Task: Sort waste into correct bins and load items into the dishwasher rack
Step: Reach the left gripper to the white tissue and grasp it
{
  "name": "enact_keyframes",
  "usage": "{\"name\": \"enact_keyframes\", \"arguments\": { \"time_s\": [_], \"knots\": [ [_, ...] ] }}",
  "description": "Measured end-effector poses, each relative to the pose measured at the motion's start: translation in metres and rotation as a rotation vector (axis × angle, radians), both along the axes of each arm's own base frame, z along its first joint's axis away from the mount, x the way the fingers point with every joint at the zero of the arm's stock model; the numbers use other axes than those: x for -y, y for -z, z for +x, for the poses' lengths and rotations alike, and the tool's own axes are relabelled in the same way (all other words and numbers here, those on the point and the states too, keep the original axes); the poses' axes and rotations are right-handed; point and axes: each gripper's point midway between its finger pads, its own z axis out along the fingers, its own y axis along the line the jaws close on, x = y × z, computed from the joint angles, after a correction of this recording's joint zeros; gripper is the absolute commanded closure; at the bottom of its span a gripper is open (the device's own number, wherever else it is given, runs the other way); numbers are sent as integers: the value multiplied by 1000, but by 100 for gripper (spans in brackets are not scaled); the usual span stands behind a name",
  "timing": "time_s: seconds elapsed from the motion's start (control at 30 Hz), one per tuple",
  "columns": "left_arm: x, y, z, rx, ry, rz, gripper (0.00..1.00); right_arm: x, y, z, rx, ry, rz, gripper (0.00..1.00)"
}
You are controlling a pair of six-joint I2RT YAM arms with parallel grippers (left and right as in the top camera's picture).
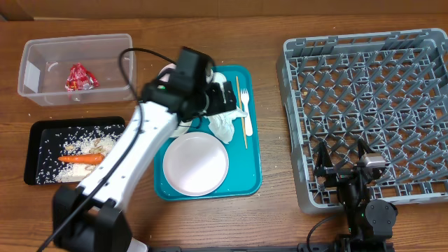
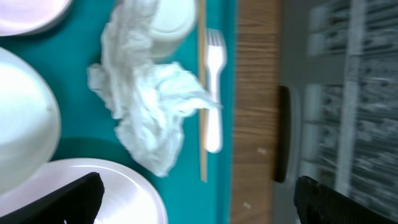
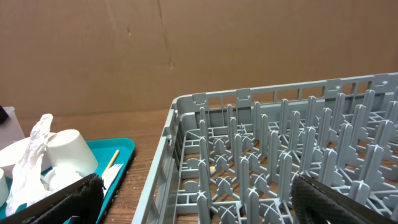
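My left gripper [image 2: 198,200] hangs fully open and empty over the teal tray [image 1: 248,185]. The crumpled napkin [image 2: 152,106] lies below it, toward the tray's right edge. I judge this napkin to be my next pick.

To take it cleanly, I should centre over its bulky middle and come straight down. One finger goes on the side of the large plate [image 1: 196,162]. The other goes between the napkin and the white fork [image 2: 213,93], which lies just beside it with a thin wooden stick [image 2: 201,93]. Closing on a loose corner risks dragging the fork or stick along.

It probably belongs in the clear tub [image 1: 42,87] at the table's far left corner, with the red wrapper [image 1: 80,77].

My right gripper [image 3: 196,199] waits wide open and empty at the near edge of the dishwasher rack [image 1: 371,105].
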Motion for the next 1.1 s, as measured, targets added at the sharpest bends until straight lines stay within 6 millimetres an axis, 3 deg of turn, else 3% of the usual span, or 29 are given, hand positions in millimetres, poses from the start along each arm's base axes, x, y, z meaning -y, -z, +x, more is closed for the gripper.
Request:
{"name": "enact_keyframes", "arguments": {
  "time_s": [0.2,0.33,0.37,0.4,0.73,0.8,0.9,0.97,1.0,1.03,1.1],
  "knots": [
    [-19,55,28,16,-110,229,0,0,0,0,0,0,0,0],
    [-22,76,43,33,-150,266,2,0,0,0,0,0,0,0],
    [-21,77,46,43,-153,266,6,0,0,0,0,0,0,0],
    [-21,78,48,48,-155,264,16,0,0,0,0,0,0,0],
    [-20,75,57,89,-172,262,16,0,0,0,0,0,0,0],
    [-21,83,57,75,-171,275,22,0,0,0,0,0,0,0],
    [-23,102,55,39,-166,299,22,0,0,0,0,0,0,0],
    [-23,104,55,36,-165,301,24,0,0,0,0,0,0,0],
    [-22,104,55,36,-165,300,33,0,0,0,0,0,0,0],
    [-23,104,55,36,-168,299,51,0,0,0,0,0,0,0],
    [-23,104,55,35,-167,300,67,0,0,0,0,0,0,0]
  ]
}}
